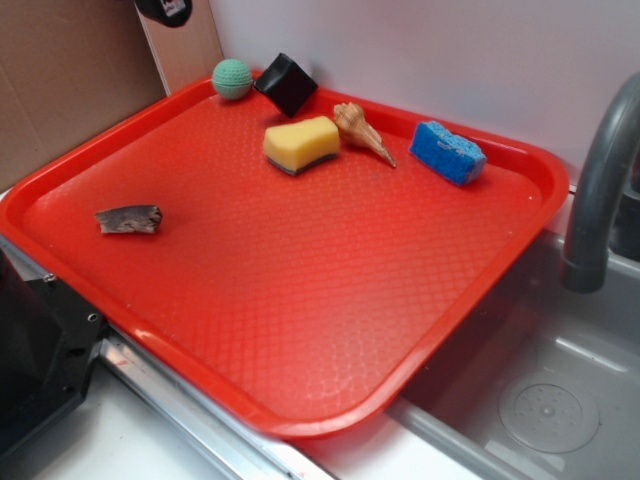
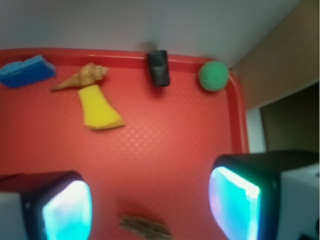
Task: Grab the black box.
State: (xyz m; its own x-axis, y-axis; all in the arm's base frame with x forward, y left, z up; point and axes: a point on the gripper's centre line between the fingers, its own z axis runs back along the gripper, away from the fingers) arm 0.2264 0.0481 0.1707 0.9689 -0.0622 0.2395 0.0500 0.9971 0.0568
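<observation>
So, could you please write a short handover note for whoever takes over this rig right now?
Gripper: open, holding nothing, hovering above the near part of the red tray, over a piece of bark.
Black box: at the tray's far rim, tilted against it, next to the green ball. The yellow sponge and seashell lie just in front of it, the blue sponge further along.
Done: nothing grasped yet.
Left: move forward to the black box, lower, close on it and lift.
</observation>
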